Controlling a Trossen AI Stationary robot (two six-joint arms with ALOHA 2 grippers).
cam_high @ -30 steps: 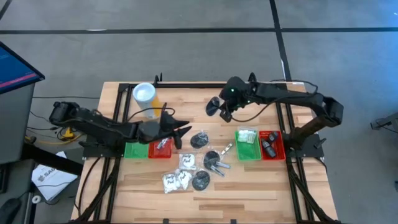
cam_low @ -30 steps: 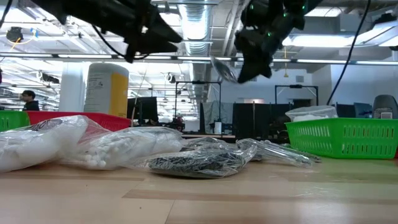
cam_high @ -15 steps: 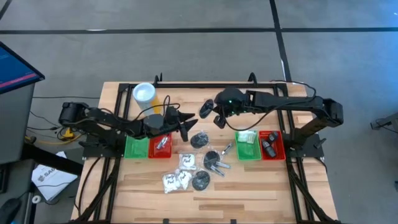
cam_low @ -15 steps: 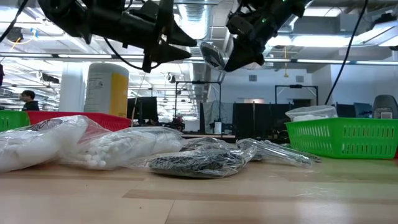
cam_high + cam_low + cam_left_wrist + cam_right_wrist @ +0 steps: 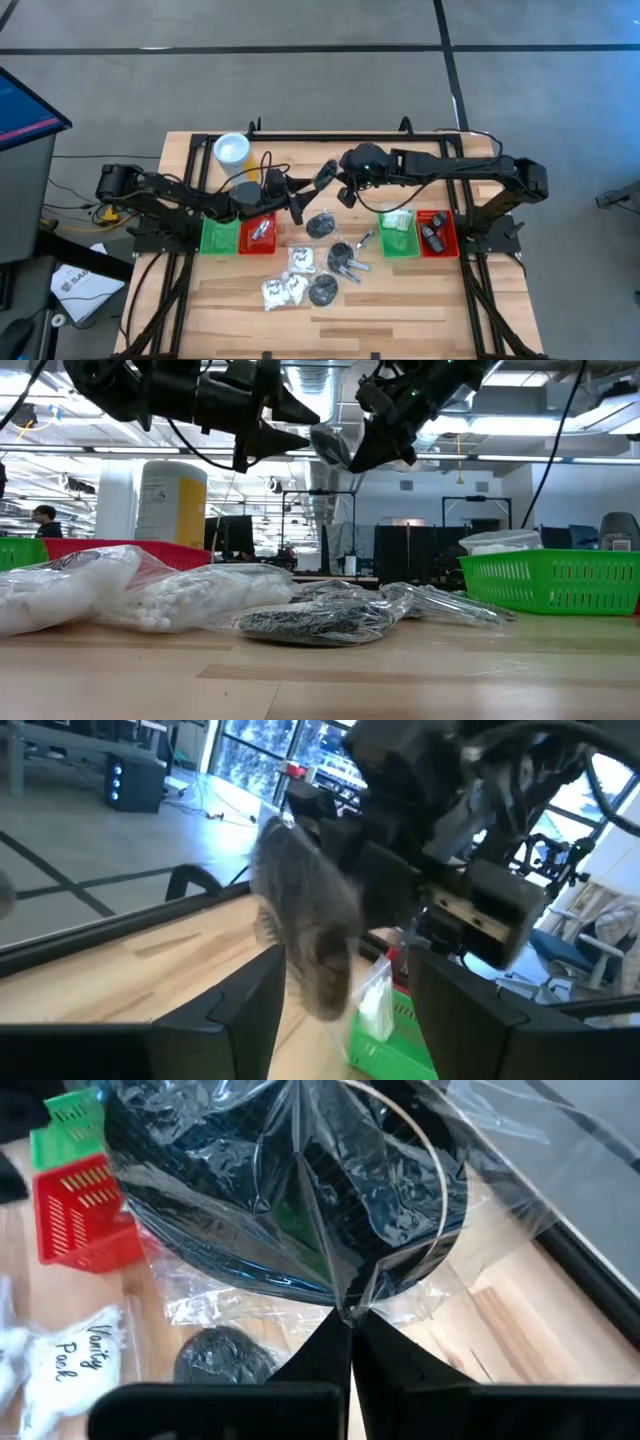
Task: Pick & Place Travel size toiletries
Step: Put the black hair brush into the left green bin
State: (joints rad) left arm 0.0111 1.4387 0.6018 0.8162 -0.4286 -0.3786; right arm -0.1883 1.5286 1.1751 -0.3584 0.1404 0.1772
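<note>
My right gripper [image 5: 338, 186] [image 5: 345, 1330] is shut on a black round disc in a clear plastic wrapper [image 5: 325, 175] [image 5: 330, 444] [image 5: 290, 1190], high above the table's far middle. My left gripper [image 5: 303, 196] [image 5: 298, 426] [image 5: 348, 960] is open, level with the wrapped disc [image 5: 300, 915], which shows between its two fingers. More toiletries lie flat on the wood: black discs [image 5: 320, 224] [image 5: 322, 291], white sachets [image 5: 300, 260] [image 5: 272, 291] and silvery tubes [image 5: 362, 240]. My right gripper pinches the clear wrapper's gathered seam [image 5: 338, 1302] at the disc's edge between its two fingers, slanting down from the table's right. The wrapped disc is lifted clear and sticks out past the fingertips toward the left gripper. Whether my left gripper touches the wrapper, I cannot tell.
A green tray [image 5: 217, 238] and a red tray [image 5: 260, 236] sit under the left arm; another green tray [image 5: 398, 233] and red tray [image 5: 436, 232] sit on the right. A yellow cylinder with a white top [image 5: 232, 152] stands at the far left.
My right gripper has carried the wrapped disc toward the table's left, still shut on it. My left gripper has risen and moved toward the far edge and the right, closing on the disc, which now shows between its open fingers.
</note>
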